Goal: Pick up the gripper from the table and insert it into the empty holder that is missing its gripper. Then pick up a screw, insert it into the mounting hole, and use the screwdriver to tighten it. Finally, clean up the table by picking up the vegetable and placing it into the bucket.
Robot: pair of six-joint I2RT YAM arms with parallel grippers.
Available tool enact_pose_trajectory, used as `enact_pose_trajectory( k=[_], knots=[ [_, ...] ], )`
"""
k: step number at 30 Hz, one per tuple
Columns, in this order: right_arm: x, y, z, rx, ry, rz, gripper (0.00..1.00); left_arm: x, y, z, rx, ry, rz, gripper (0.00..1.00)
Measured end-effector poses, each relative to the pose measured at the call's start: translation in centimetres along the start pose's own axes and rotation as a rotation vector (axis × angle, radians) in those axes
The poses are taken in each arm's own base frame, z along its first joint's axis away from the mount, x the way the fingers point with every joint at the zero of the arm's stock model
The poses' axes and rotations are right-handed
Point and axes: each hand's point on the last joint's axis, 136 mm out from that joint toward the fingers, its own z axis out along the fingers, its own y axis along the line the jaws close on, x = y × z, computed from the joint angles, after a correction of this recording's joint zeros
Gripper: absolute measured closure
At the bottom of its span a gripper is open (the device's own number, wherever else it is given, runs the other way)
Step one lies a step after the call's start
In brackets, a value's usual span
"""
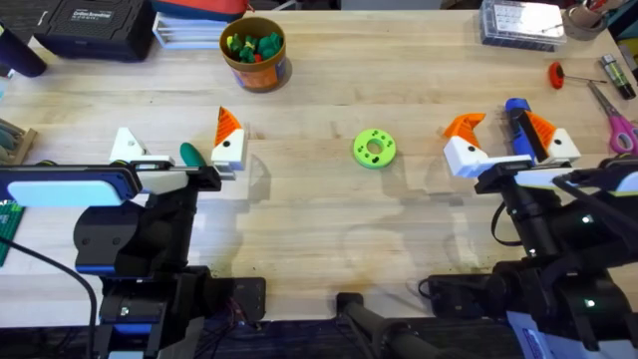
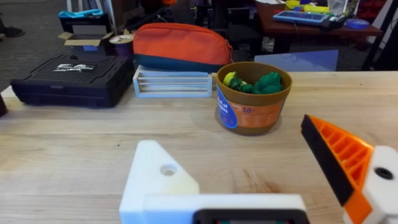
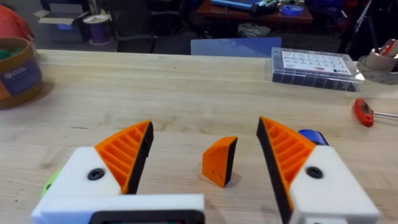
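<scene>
Hovering well above the table, right gripper [image 1: 506, 148] has fingers spread wide; a loose finger [image 3: 219, 162], an orange wedge, lies between them, with the screwdriver [image 1: 518, 125] beside one finger. Left gripper [image 1: 174, 145] is also spread, the vegetable [image 1: 189, 155] on the table below it. The bucket [image 1: 253, 50] sits beyond.

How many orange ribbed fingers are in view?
4. The left gripper carries one finger; the right gripper carries two fingers; a loose orange finger lies on the table ahead of the right jaws. More could be hidden.
</scene>
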Motion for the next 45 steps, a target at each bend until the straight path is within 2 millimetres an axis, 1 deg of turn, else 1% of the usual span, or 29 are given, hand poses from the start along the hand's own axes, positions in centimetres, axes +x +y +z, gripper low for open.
enact_pose_trajectory(
  k=[13, 16, 17, 18, 19, 20, 23, 25, 27, 30, 32, 35, 37, 38, 39, 40, 43, 44, 45],
  knots=[
    [0.3, -0.1, 0.0, 0.006, 0.018, -0.002, 0.009, 0.0, 0.0, 0.0, 0.002, 0.002, 0.000, 0.015],
    [0.6, 0.0, -0.6, 0.001, 0.082, 0.022, 0.009, 0.4, 0.1, -0.3, -0.005, 0.049, -0.007, 0.015],
    [1.0, 0.0, -1.0, 0.000, 0.133, 0.032, 0.009, 0.1, 0.3, -0.5, -0.017, 0.066, -0.013, 0.015],
    [1.4, 0.1, -1.5, -0.001, 0.184, 0.041, 0.009, -0.6, 0.5, -0.8, -0.032, 0.079, -0.023, 0.015],
    [1.5, 0.1, -1.9, -0.001, 0.231, 0.046, 0.009, -1.7, 0.8, -1.1, -0.049, 0.087, -0.031, 0.016],
    [1.3, 0.1, -2.4, 0.001, 0.272, 0.052, 0.008, -3.1, 1.0, -1.5, -0.065, 0.090, -0.039, 0.015],
    [-0.9, 0.2, -4.0, 0.001, 0.371, 0.064, 0.008, -7.0, 1.7, -2.9, -0.112, 0.150, -0.049, 0.015],
    [-2.9, 0.2, -4.8, 0.003, 0.424, 0.069, 0.007, -8.3, 2.2, -3.5, -0.142, 0.230, -0.048, 0.015],
    [-4.4, 0.2, -5.5, 0.004, 0.497, 0.071, 0.007, -9.0, 2.6, -3.7, -0.172, 0.329, -0.039, 0.015],
    [-5.8, 0.2, -5.9, 0.007, 0.589, 0.073, 0.007, -9.0, 3.0, -2.8, -0.196, 0.436, -0.029, 0.015],
    [-6.3, 0.2, -5.7, 0.008, 0.628, 0.074, 0.007, -8.4, 3.0, -1.8, -0.201, 0.495, -0.023, 0.015],
    [-6.3, 0.2, -5.2, 0.009, 0.665, 0.074, 0.007, -6.4, 3.0, -1.1, -0.205, 0.591, -0.013, 0.015],
    [-5.9, 0.2, -5.1, 0.009, 0.684, 0.075, 0.008, -5.7, 3.0, -0.7, -0.206, 0.621, -0.010, 0.015],
    [-5.9, 0.2, -5.1, 0.009, 0.687, 0.075, 0.009, -5.4, 3.0, -0.6, -0.207, 0.635, -0.010, 0.039],
    [-5.8, 0.2, -5.1, 0.009, 0.689, 0.075, 0.008, -5.2, 3.1, -0.5, -0.208, 0.643, -0.012, 0.200],
    [-5.8, 0.2, -5.1, 0.009, 0.689, 0.075, 0.008, -5.2, 3.1, -0.4, -0.209, 0.646, -0.011, 0.328],
    [-5.8, 0.2, -5.1, 0.009, 0.690, 0.075, 0.008, -5.0, 3.3, -0.4, -0.221, 0.652, -0.006, 0.803],
    [-5.8, 0.2, -5.1, 0.009, 0.689, 0.075, 0.008, -4.9, 3.3, -0.4, -0.224, 0.657, -0.002, 0.920],
    [-5.8, 0.2, -5.1, 0.009, 0.691, 0.075, 0.007, -4.9, 3.4, -0.4, -0.227, 0.658, 0.001, 0.814]
  ],
)
